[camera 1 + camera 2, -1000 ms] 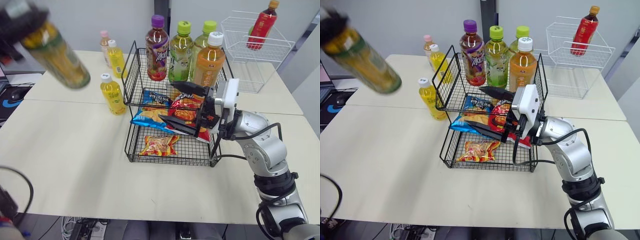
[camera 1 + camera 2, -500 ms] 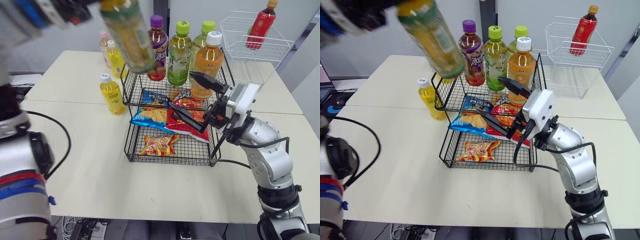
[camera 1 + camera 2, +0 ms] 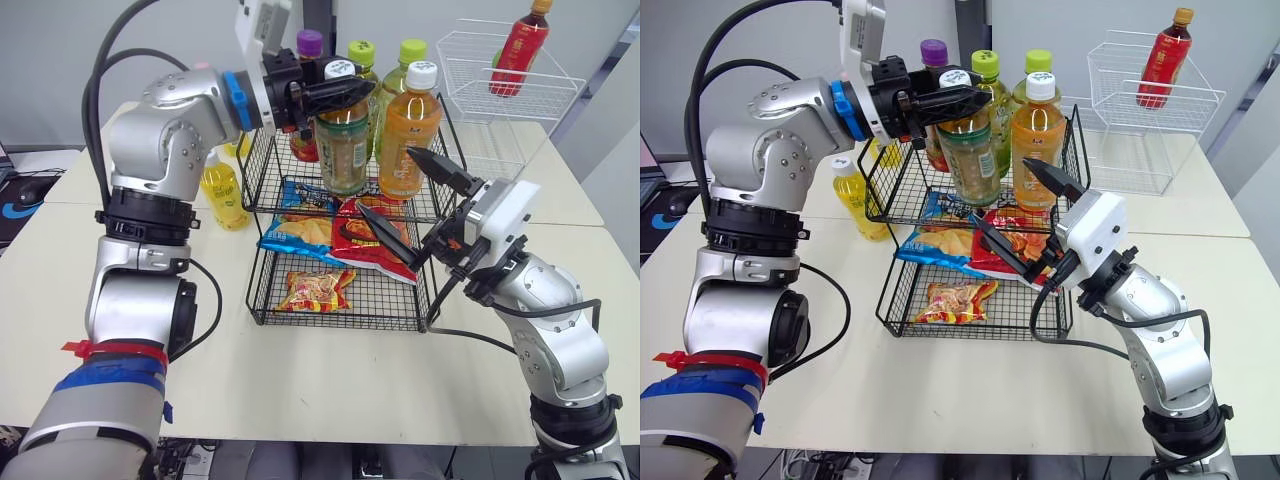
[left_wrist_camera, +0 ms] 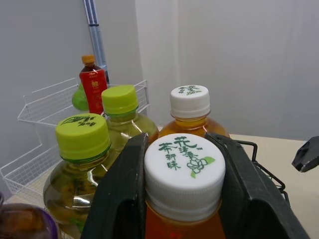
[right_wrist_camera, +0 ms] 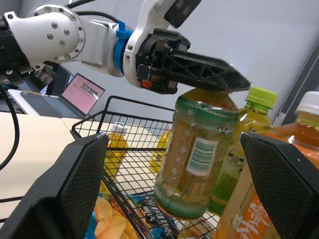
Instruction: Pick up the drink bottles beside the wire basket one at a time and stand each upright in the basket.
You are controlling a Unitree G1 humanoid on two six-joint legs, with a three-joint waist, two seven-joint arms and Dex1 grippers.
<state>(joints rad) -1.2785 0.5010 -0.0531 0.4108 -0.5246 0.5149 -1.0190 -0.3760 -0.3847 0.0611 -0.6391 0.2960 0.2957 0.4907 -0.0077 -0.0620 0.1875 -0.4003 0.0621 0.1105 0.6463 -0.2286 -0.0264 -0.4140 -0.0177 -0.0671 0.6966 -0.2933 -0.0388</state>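
My left gripper (image 3: 345, 86) is shut on the white cap and neck of a green-labelled tea bottle (image 3: 343, 150). It holds the bottle nearly upright inside the top tier of the black wire basket (image 3: 262, 165). I cannot tell whether the bottle's base touches the tier. Behind it stand a purple-capped bottle (image 3: 314, 45) and two green-capped bottles (image 4: 83, 139), and to its right an orange one (image 3: 408, 130). A yellow bottle (image 3: 222, 190) stands on the table left of the basket. My right gripper (image 3: 385, 180) is open at the basket's front right, holding nothing.
Snack bags (image 3: 340, 225) lie on the basket's bottom tier. A white wire basket (image 3: 500, 100) with a red bottle (image 3: 518, 45) sits at the back right. More small bottles (image 3: 880, 155) stand behind my left arm. A laptop (image 5: 82, 94) lies off to the left.
My left arm swung the tea bottle from the far left over to the basket, turned it upright and lowered it into the top tier. My right gripper drew back slightly to the right.
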